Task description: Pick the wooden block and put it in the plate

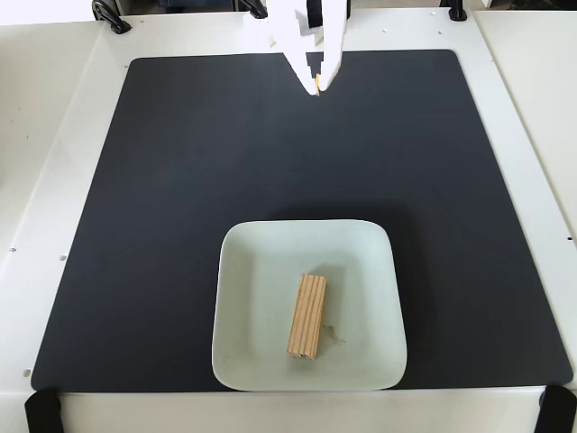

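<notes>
wooden block (308, 317) lies in plate (252, 361), long axis near-far | gripper (318, 87) far side, well apart, tips seemingly closed, empty | placement looks done

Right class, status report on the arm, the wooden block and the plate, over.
End effector at far edge of mat, empty, fingertips close together. Wooden block lying flat inside plate. Nothing between arm and plate.

Bright, even daylight-like light fills the fixed view. The white bench (54, 135) is bright, its edges easy to trace. The black mat (180, 180) shows soft sheen. Shadows are faint; focus looks sharp overall.
</notes>
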### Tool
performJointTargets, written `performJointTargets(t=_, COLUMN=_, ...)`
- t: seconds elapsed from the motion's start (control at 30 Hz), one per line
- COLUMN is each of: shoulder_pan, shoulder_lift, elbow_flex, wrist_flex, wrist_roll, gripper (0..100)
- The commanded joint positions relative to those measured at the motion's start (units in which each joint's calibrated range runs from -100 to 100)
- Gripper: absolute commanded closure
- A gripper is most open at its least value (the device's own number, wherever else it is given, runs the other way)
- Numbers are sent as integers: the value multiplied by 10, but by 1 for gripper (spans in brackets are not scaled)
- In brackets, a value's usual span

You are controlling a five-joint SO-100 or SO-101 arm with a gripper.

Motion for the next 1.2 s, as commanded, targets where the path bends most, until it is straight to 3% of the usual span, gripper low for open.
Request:
performJointTargets(t=0.0, shoulder_pan=4, shoulder_lift=-169, elbow_flex=113, wrist_flex=20, wrist_roll=3, gripper=99)
performJointTargets(t=0.43, shoulder_pan=4, shoulder_lift=-408, elbow_flex=135, wrist_flex=461, wrist_roll=16, gripper=99)
performJointTargets(t=0.8, shoulder_pan=-11, shoulder_lift=-414, elbow_flex=134, wrist_flex=787, wrist_roll=16, gripper=99)
performJointTargets(t=1.17, shoulder_pan=-11, shoulder_lift=-413, elbow_flex=134, wrist_flex=795, wrist_roll=15, gripper=99)
